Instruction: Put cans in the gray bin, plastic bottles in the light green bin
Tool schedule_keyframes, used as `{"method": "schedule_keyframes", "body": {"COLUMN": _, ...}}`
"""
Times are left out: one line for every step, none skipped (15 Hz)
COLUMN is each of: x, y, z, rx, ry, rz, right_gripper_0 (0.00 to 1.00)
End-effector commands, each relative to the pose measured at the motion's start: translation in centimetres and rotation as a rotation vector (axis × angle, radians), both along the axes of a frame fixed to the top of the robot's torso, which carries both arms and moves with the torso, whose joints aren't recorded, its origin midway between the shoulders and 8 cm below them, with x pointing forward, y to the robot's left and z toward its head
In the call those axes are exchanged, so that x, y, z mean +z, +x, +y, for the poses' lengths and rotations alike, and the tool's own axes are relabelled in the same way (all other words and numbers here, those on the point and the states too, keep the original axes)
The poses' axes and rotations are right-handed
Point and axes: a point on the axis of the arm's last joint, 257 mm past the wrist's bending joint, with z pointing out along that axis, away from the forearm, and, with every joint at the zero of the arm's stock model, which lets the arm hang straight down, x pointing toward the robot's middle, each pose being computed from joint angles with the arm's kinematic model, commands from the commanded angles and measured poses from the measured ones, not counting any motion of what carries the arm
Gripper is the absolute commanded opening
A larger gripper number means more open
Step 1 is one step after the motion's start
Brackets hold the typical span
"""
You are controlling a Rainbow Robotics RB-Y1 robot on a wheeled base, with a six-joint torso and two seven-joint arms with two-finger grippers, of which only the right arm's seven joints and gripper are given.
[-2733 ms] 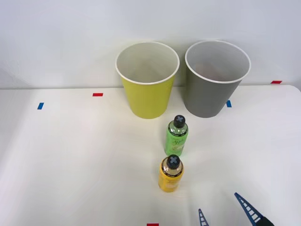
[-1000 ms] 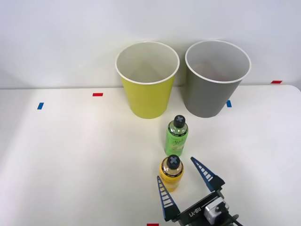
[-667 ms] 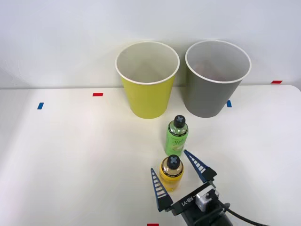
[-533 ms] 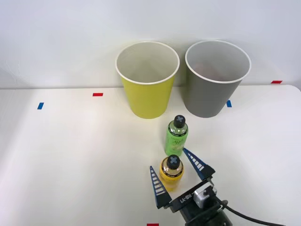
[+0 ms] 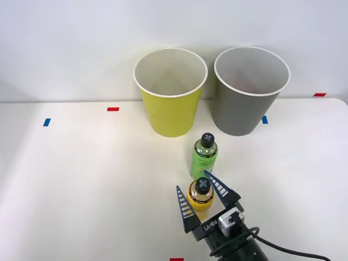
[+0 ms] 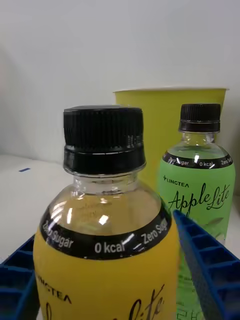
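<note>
while the right gripper (image 5: 202, 202) is sitting low over the white table (image 5: 81, 179) with its blue ribbed fingers (image 5: 185, 209) spread wide, the yellow bottle (image 5: 200, 197) is standing upright between them, one finger on each side and neither visibly pressing on it yet. the wrist view is showing the same thing up close: the yellow bottle (image 6: 105, 240) between the two blue fingers (image 6: 210, 270), its black cap above them.

the green bottle (image 5: 204, 159) is standing upright just beyond the yellow one, very near it, and the farther finger's tip is poking into the narrow space between the two (whether it is touching the green one, i cannot tell). the light green bin (image 5: 170, 92) and the gray bin (image 5: 250, 89) are waiting side by side at the back of the table, both upright, the green bottle lying between the gripper and them.

judging from this, the grasp is about to be closed, and the risks are lying there. if the fingers are closing off-centre, the round bottle could be twisting or squirting out sideways. if that far finger is sweeping inward or the arm is pushing further forward, it could be nudging the green bottle and toppling it toward the bins. lifting carelessly could also be clipping the green bottle's cap.
</note>
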Motion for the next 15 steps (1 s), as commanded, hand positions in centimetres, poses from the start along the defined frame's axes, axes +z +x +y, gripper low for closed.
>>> {"method": "schedule_keyframes", "body": {"x": 0.0, "y": 0.0, "z": 0.0, "rx": -0.003, "ry": -0.005, "rz": -0.003, "right_gripper_0": 0.0}}
{"method": "schedule_keyframes", "body": {"x": -0.1, "y": -0.1, "z": 0.0, "rx": -0.002, "ry": -0.006, "rz": -0.001, "right_gripper_0": 0.0}}
{"method": "schedule_keyframes", "body": {"x": -0.1, "y": -0.1, "z": 0.0, "rx": -0.003, "ry": -0.005, "rz": -0.001, "right_gripper_0": 0.0}}
{"method": "schedule_keyframes", "body": {"x": -0.3, "y": -0.2, "z": -0.1, "rx": -0.005, "ry": -0.003, "rz": 0.006, "right_gripper_0": 0.0}}
{"method": "schedule_keyframes", "body": {"x": -0.3, "y": -0.2, "z": -0.1, "rx": -0.005, "ry": -0.003, "rz": 0.007, "right_gripper_0": 0.0}}
{"method": "schedule_keyframes", "body": {"x": -0.3, "y": -0.3, "z": -0.3, "rx": -0.012, "ry": -0.001, "rz": 0.006, "right_gripper_0": 0.0}}
{"method": "schedule_keyframes", "body": {"x": -0.3, "y": -0.6, "z": -0.5, "rx": -0.018, "ry": 0.005, "rz": 0.009, "right_gripper_0": 0.0}}
{"method": "schedule_keyframes", "body": {"x": 0.2, "y": -0.7, "z": -1.0, "rx": -0.031, "ry": 0.017, "rz": 0.01, "right_gripper_0": 0.0}}
{"method": "schedule_keyframes", "body": {"x": 0.6, "y": -1.0, "z": -1.2, "rx": -0.031, "ry": 0.014, "rz": 0.017, "right_gripper_0": 0.0}}
{"method": "schedule_keyframes", "body": {"x": 1.5, "y": -1.1, "z": -1.4, "rx": -0.024, "ry": -0.008, "rz": 0.04, "right_gripper_0": 0.0}}
{"method": "schedule_keyframes", "body": {"x": 2.1, "y": -1.0, "z": -1.6, "rx": -0.018, "ry": -0.032, "rz": 0.056, "right_gripper_0": 0.0}}
{"method": "schedule_keyframes", "body": {"x": 2.9, "y": -1.0, "z": -2.2, "rx": -0.024, "ry": -0.044, "rz": 0.069, "right_gripper_0": 0.0}}
{"method": "schedule_keyframes", "body": {"x": 3.8, "y": -1.0, "z": -3.0, "rx": -0.036, "ry": -0.046, "rz": 0.078, "right_gripper_0": 0.0}}
{"method": "schedule_keyframes", "body": {"x": 4.2, "y": -1.1, "z": -3.4, "rx": -0.038, "ry": -0.043, "rz": 0.087, "right_gripper_0": 0.0}}
{"method": "schedule_keyframes", "body": {"x": 4.9, "y": -1.3, "z": -3.7, "rx": -0.036, "ry": -0.032, "rz": 0.093, "right_gripper_0": 0.0}}
